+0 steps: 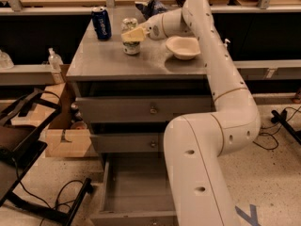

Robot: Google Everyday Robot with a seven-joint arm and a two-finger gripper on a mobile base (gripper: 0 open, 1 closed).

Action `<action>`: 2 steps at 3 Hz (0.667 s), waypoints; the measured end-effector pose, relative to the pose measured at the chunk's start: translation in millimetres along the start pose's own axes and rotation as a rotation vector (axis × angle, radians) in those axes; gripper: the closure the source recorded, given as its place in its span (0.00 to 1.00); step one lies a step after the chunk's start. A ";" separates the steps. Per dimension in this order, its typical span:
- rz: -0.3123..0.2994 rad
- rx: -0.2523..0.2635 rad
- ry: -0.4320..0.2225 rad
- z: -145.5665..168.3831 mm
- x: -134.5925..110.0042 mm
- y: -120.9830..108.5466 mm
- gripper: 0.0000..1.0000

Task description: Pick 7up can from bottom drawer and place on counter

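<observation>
The 7up can stands upright on the grey counter, a little left of its middle, toward the front, its base at or just above the surface. My gripper reaches in from the right and is opening around the can's upper half, with one yellowish finger across its front. The bottom drawer is pulled open below, and the grey inside that shows holds nothing; my arm hides its right part.
A dark blue can stands left of the 7up can. A white bowl sits to its right. A dark bag lies behind. The two upper drawers are closed. A cardboard box and a black frame stand left of the cabinet.
</observation>
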State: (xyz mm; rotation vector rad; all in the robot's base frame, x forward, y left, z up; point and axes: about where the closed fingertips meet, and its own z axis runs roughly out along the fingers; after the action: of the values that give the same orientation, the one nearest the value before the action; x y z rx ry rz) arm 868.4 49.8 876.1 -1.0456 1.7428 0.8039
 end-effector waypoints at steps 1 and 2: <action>0.000 0.000 0.000 0.0 0.0 0.0 0.28; 0.000 0.000 0.000 0.0 0.0 0.0 0.05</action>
State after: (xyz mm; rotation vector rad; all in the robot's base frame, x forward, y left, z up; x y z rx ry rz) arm 868.4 49.9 876.2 -1.0456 1.7428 0.8039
